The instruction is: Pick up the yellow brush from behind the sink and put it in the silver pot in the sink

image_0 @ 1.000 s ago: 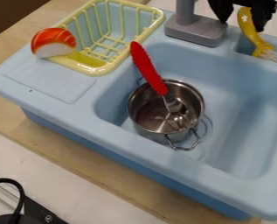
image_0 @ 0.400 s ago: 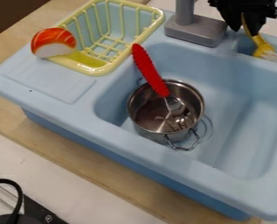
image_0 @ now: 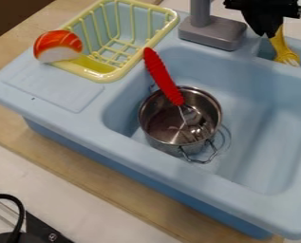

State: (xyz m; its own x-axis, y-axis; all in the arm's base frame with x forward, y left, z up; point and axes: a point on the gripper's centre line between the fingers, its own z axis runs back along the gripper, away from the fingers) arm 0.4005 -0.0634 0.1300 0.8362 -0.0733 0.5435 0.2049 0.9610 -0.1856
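Claw [image_0: 270,34] of my rig hangs at the upper right, pointing downward, just at the yellow brush [image_0: 280,46]; I cannot tell if it is clenched on it or released. From the left, a rounded toy piece [image_0: 58,46], orange with white stripes above and white below, sits at the near left corner of the ribbed yellow basket [image_0: 86,73]. Next, the red ridged handle [image_0: 162,76] of a metal utensil leans out of a shiny steel pot [image_0: 159,141]. Between the pot and the right wall of the smooth blue sink [image_0: 124,142], I see open room. Behind the basin stands a grey faucet [image_0: 212,33], left of my claw. The brush's pale bristles lie at the near edge of the back right compartment [image_0: 265,50].
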